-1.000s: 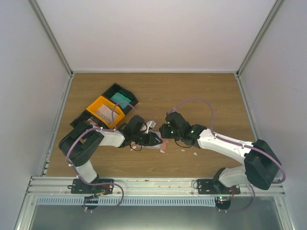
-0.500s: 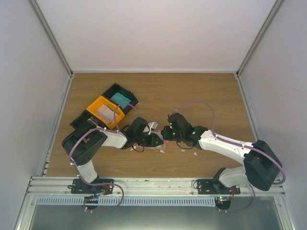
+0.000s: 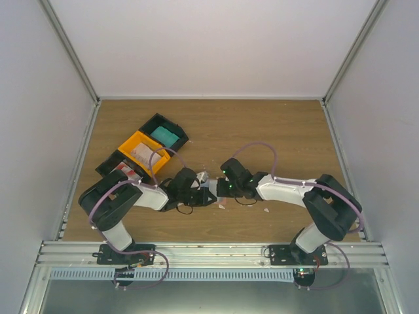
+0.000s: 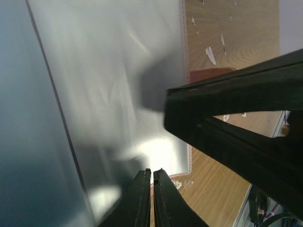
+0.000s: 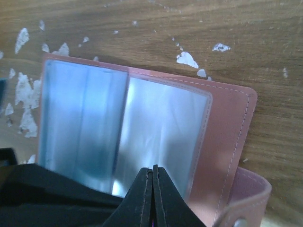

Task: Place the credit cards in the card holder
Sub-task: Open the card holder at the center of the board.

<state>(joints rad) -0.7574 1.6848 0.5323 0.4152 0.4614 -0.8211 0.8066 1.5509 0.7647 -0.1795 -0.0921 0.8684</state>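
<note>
Salmon-pink card holder [image 5: 234, 120] — open, stitched, clear-sleeved inside.

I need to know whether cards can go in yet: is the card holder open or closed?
Open. The card holder lies spread on the table, with its clear sleeves exposed and facing up.

No writing, brand, number or sign can be read in any view: the clear sleeves of the flat salmon-pink leather-like card holder [image 5: 229, 124] show only glare, and the pale sheet [image 3: 142, 154] in the orange plastic bin [image 3: 131, 140] is too small to make out.
</note>
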